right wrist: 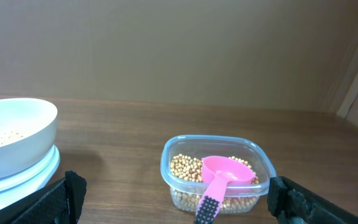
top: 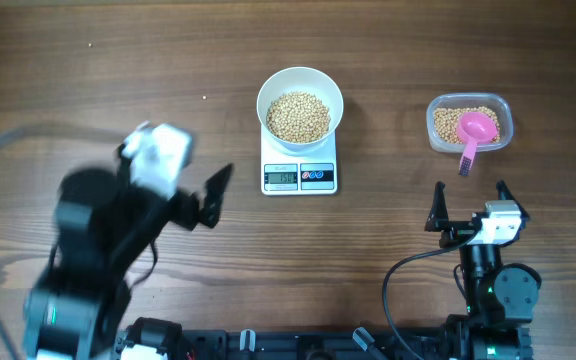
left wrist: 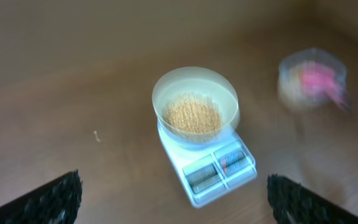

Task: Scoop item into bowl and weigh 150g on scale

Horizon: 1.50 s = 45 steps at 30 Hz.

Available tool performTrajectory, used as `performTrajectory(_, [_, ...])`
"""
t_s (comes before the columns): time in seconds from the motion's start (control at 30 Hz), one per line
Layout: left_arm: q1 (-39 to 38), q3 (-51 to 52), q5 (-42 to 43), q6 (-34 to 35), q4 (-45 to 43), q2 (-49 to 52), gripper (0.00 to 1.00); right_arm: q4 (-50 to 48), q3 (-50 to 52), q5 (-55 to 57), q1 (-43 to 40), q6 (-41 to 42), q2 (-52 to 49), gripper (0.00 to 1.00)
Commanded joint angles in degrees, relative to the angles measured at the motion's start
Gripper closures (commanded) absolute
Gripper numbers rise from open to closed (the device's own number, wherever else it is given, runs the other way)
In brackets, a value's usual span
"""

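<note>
The white bowl (top: 269, 93) stands on the small white scale (top: 300, 178), holding a heap of tan beans (top: 299, 117). More beans fill a clear tub (top: 434, 113) to the right, with a pink scoop (top: 474, 130) resting in it. My left gripper (top: 206, 198) is open, blurred, left of the scale and empty. In the left wrist view the bowl (left wrist: 166, 87) and scale (left wrist: 220, 168) lie ahead between its black fingers (left wrist: 50, 199). My right gripper (top: 470, 205) is open and empty, near the table's front edge below the tub (right wrist: 167, 163) and scoop (right wrist: 226, 173).
The bowl's side (right wrist: 17, 146) and the scale's edge (right wrist: 27, 182) show at the left of the right wrist view. A black cable (top: 400, 275) loops beside the right arm's base. Bare wooden table (top: 88, 80) spreads to the left and back.
</note>
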<state>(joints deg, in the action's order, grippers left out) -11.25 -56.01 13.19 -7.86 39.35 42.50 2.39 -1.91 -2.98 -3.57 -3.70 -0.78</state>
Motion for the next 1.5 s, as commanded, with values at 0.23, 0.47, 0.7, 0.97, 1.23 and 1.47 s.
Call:
performTrajectory(0.23, [6.8,43.8,1.6,13.5,-29.6,-33.6,0.0,-0.3,0.5,-0.5,-0.2,0.9,0.6,0.0])
performTrajectory(0.47, [6.8,55.0,-1.4,14.8,-41.8,-40.3,0.0,-0.3,0.5,-0.5,-0.2,0.9,0.6,0.0])
performTrajectory(0.7, [6.8,55.7,-6.7,14.8,-44.8,-42.4,0.0,-0.3,0.5,-0.5,-0.2,0.9,0.6,0.0])
performTrajectory(0.97, [6.8,55.7,-7.2,14.8,-35.2,-42.4,0.0,-0.3,0.5,-0.5,-0.2,0.9,0.6,0.0])
performTrajectory(1.23, [6.8,55.7,-7.3,14.8,-35.4,-42.3,0.0,-0.3,0.5,-0.5,-0.2,0.9,0.6,0.0])
performTrajectory(1.47, [6.8,55.7,-7.3,14.8,-35.4,-42.3,0.0,-0.3,0.5,-0.5,-0.2,0.9,0.6,0.0])
